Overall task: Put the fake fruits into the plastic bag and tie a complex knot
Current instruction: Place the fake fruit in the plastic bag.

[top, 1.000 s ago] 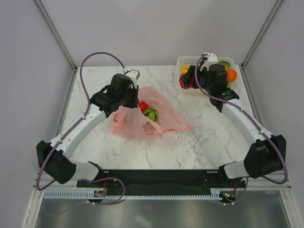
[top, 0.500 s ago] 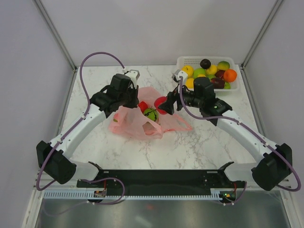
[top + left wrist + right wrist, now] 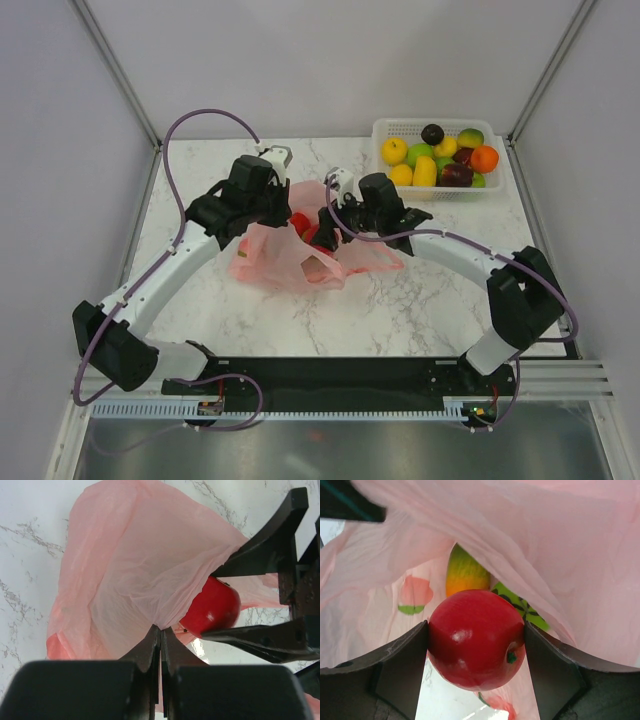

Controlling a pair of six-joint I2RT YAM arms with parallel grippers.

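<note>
The pink plastic bag (image 3: pixel 272 256) lies on the marble table left of centre. My left gripper (image 3: pixel 161 628) is shut on the bag's rim and holds its mouth up. My right gripper (image 3: pixel 476 639) is shut on a glossy red apple (image 3: pixel 475 640) right at the bag's opening, with pink film (image 3: pixel 530 545) draped above it. In the left wrist view the apple (image 3: pixel 212 607) shows between the right fingers (image 3: pixel 260 640) at the edge of the bag (image 3: pixel 135 565). Inside the bag lie a yellow-orange-green fruit (image 3: pixel 465 575) and a green striped fruit (image 3: pixel 520 605).
A white lattice basket (image 3: pixel 440 194) stands at the back right corner with several fake fruits (image 3: pixel 440 158) in it. Grey walls and frame posts enclose the table. Both arms reach in over the table's middle.
My right gripper has carried the red apple from the basket leftward to the bag's mouth. My left gripper has stayed shut on the bag's rim.
</note>
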